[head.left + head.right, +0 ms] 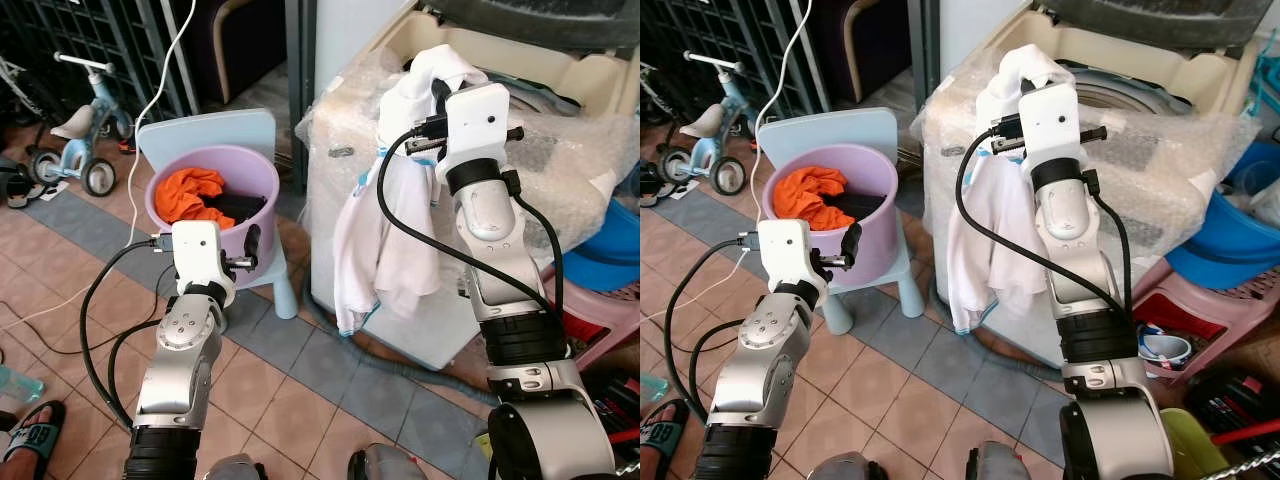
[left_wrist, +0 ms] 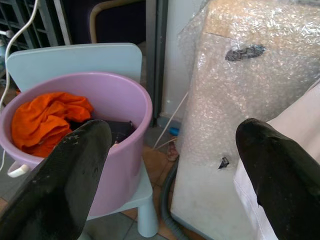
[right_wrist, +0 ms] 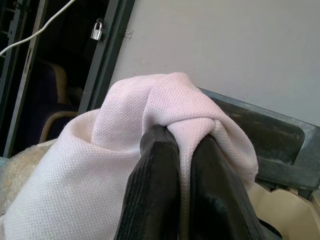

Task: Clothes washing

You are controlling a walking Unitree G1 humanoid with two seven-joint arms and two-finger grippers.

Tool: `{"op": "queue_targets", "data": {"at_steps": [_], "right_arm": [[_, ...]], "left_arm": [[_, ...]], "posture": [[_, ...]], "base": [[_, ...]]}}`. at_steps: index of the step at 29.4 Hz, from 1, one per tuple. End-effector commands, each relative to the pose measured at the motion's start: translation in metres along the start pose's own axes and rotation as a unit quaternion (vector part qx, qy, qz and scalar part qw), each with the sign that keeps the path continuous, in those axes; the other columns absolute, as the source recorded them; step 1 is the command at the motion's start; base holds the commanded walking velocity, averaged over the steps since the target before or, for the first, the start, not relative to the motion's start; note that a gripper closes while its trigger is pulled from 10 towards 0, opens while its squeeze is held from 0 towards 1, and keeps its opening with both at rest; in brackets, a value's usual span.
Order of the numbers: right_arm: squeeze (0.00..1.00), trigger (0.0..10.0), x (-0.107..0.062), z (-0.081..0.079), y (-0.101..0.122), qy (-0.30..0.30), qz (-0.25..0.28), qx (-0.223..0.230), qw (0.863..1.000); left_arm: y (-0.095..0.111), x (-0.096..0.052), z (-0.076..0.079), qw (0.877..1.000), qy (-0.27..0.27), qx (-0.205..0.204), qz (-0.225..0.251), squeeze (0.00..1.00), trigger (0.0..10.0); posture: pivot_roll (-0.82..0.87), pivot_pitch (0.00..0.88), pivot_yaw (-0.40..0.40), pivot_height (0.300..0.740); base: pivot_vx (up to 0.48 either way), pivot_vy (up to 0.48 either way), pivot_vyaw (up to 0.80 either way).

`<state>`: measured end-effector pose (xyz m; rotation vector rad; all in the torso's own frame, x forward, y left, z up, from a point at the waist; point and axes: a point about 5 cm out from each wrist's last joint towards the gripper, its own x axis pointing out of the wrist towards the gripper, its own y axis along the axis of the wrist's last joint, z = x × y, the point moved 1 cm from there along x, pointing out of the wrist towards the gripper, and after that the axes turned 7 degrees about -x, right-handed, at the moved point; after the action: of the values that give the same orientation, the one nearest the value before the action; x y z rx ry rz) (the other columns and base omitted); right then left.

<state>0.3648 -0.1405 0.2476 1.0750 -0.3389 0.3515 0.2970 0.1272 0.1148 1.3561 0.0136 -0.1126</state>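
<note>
My right gripper [image 1: 437, 88] is raised at the front rim of the washing machine [image 1: 560, 70] and is shut on a white garment [image 1: 385, 240]. The cloth bunches over the fingers [image 3: 160, 190] and hangs down the machine's bubble-wrapped front. To the left, a purple basin [image 1: 255, 185] stands on a pale blue child's chair [image 1: 205, 130] and holds an orange garment [image 1: 188, 193] and dark clothes. My left gripper [image 1: 250, 248] is open just in front of the basin, with nothing between its fingers [image 2: 75, 175].
Bubble wrap [image 1: 590, 170] covers the machine. A blue tub [image 1: 612, 255] sits on a pink stool [image 1: 595, 320] to the right. A child's tricycle [image 1: 85, 125] stands at the far left, a white cable [image 1: 160, 80] hangs down, and a sandal [image 1: 30, 440] lies on the tiled floor.
</note>
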Motion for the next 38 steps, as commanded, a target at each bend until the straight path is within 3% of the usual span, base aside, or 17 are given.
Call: {"op": "queue_targets", "data": {"at_steps": [1, 4, 8, 17, 21, 26, 32, 35, 38], "right_arm": [[0.0, 10.0, 0.011, 0.013, 0.009, -0.017, 0.022, -0.005, 1.0], [0.0, 10.0, 0.022, 0.02, 0.02, -0.001, 0.055, -0.035, 0.998], [0.0, 10.0, 0.049, 0.043, 0.04, 0.006, 0.088, -0.058, 0.994], [0.0, 10.0, 0.083, 0.059, 0.09, 0.024, 0.162, -0.089, 0.982], [0.0, 10.0, 0.091, 0.057, 0.108, 0.046, 0.196, -0.107, 0.974], [0.0, 10.0, 0.097, 0.05, 0.115, 0.066, 0.205, -0.091, 0.972], [0.0, 10.0, 0.093, 0.025, 0.102, 0.115, 0.195, -0.076, 0.971], [0.0, 10.0, 0.092, 0.022, 0.1, 0.126, 0.192, -0.074, 0.97], [0.0, 10.0, 0.088, 0.012, 0.088, 0.157, 0.178, -0.064, 0.969]], "left_arm": [[-0.001, -0.002, 0.007, 1.0, -0.011, -0.002, -0.003, 0.0, 10.0], [-0.005, -0.002, 0.008, 1.0, -0.008, -0.004, -0.012, 0.0, 10.0], [-0.005, 0.0, 0.007, 1.0, -0.005, -0.006, -0.015, 0.0, 10.0], [-0.01, -0.008, 0.001, 1.0, 0.01, -0.007, -0.027, 0.0, 10.0], [-0.013, -0.013, -0.005, 0.999, 0.019, -0.011, -0.037, 0.0, 10.0], [-0.012, -0.018, -0.013, 0.999, 0.041, -0.009, -0.031, 0.0, 10.0], [-0.004, -0.022, -0.017, 0.998, 0.045, 0.019, -0.026, 0.0, 10.0], [-0.002, -0.023, -0.018, 0.999, 0.042, 0.024, -0.025, 0.0, 10.0], [-0.002, -0.032, -0.026, 0.998, 0.06, 0.019, -0.029, 0.0, 10.0]], "posture": [[-0.02, 0.116, 0.027, 0.74], [-0.02, 0.116, 0.027, 0.74], [-0.02, 0.117, 0.029, 0.74], [-0.01, 0.118, 0.022, 0.74], [0.0, 0.121, 0.017, 0.74], [0.01, 0.126, 0.01, 0.74], [0.05, 0.173, 0.012, 0.74], [0.05, 0.178, 0.012, 0.74], [0.05, 0.192, -0.005, 0.74]], "base": [[0.416, 0.0, -0.8], [0.334, 0.255, -0.8], [0.273, 0.396, -0.8], [0.029, 0.38, -0.8], [0.0, 0.24, -0.8], [0.0, 0.468, -0.76], [0.0, 0.07, -0.11], [0.0, 0.0, 0.0], [0.0, 0.0, 0.0]]}}
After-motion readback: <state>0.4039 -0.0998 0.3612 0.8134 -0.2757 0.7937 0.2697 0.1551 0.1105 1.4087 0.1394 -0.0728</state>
